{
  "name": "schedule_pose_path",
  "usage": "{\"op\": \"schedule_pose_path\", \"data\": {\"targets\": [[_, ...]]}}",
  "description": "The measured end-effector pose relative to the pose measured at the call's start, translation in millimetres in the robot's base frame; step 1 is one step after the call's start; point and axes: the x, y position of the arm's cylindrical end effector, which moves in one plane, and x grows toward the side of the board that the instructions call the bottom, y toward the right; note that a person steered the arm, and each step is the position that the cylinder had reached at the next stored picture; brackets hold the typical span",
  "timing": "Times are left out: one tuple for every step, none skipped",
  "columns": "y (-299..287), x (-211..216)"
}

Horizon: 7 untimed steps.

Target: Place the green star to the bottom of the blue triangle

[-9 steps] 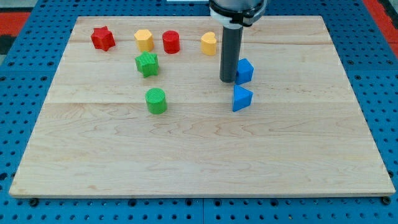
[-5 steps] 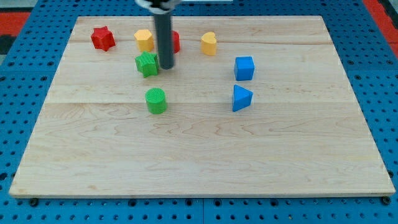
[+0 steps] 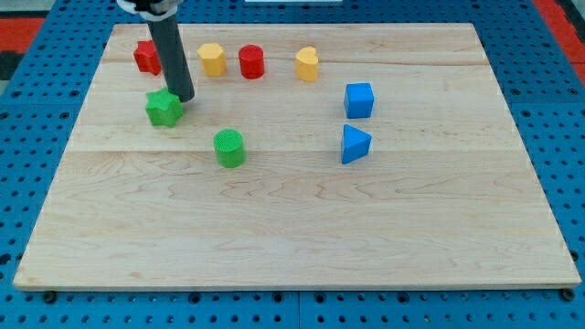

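My tip (image 3: 182,98) is pressed right up against the green star (image 3: 164,108), sitting at its 2 o'clock edge. No gripper here, just a plain rod, so nothing opens or clamps. The star's way off at 9 o'clock from the blue triangle (image 3: 355,144), with the green cylinder (image 3: 228,148) between them. The blue cube (image 3: 359,100) sits at the triangle's 12 o'clock.
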Motion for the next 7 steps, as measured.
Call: {"op": "schedule_pose_path", "data": {"targets": [[-45,9],[-82,0],[-74,31],[-35,48],[-33,80],[-61,119],[-48,156]]}}
